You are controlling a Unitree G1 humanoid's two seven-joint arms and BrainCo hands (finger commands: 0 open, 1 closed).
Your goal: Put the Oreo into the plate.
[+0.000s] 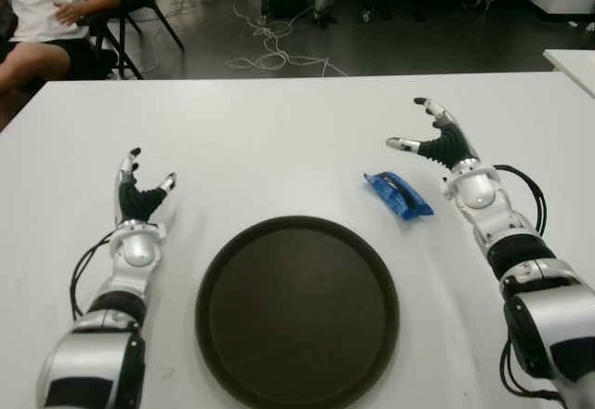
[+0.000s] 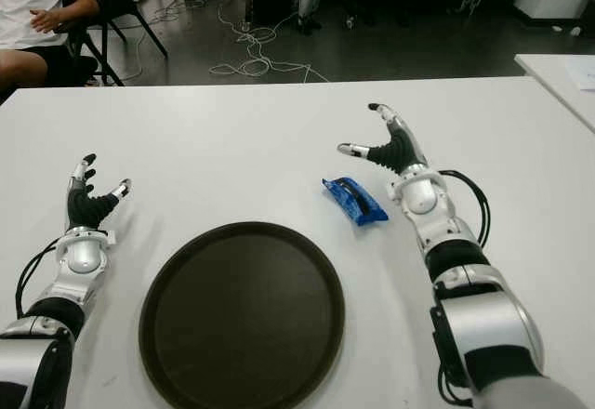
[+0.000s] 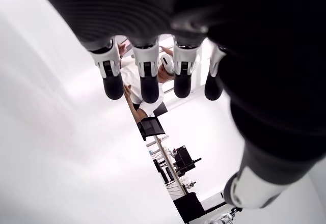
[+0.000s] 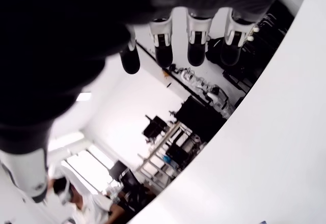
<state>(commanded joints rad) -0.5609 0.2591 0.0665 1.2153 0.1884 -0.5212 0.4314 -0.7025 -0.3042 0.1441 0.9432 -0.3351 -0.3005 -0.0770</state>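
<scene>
Left eye view: the Oreo (image 1: 398,194), a blue wrapped pack, is lying flat on the white table (image 1: 279,130), just beside the upper right rim of the dark round plate (image 1: 297,311) and not touching it. The right hand (image 1: 437,139) is hovering beyond and to the right of the pack, fingers spread and holding nothing; this placement appears to suit a reach down onto the pack. The left hand (image 1: 139,195) is showing to the left of the plate, fingers released and empty, well apart from the pack. A seated person (image 1: 46,9) is occupying the far left corner beyond the table.

Right eye view: the same layout is showing. The pack is lying at an angle, neither end pointing toward the plate.

Left wrist view: the fingertips (image 3: 148,89) are extending straight, grasping nothing.

Right wrist view: the fingertips (image 4: 195,53) are likewise extending over the table, with nothing between them. The pack is not yet grasped, so the task appears to be at its start.
</scene>
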